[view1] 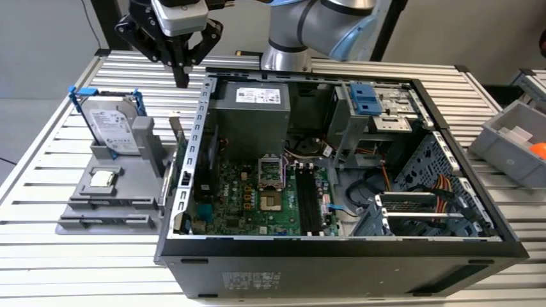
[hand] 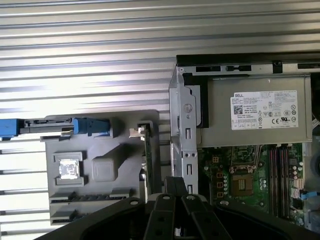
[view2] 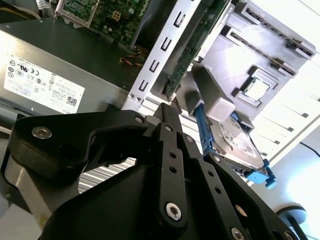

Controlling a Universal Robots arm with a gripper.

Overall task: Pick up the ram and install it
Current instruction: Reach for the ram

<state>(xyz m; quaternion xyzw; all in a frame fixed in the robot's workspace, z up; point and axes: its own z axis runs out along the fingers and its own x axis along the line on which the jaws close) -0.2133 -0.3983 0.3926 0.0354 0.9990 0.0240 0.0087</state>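
Fingers pinched together, empty, well above holder. Ram standing on edge there, in long slots at holder's front. Probably best: spread wide, centre over stick's long edge, descend plumb, keep clear of wall.

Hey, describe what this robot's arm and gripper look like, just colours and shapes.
The arm is made of rounded silver-grey metal segments with light blue caps at its joints. The gripper has a light grey body and black linkage bars tapering to a narrow black tip. In the second wrist view, the bars are pinned with silver round-headed bolts.
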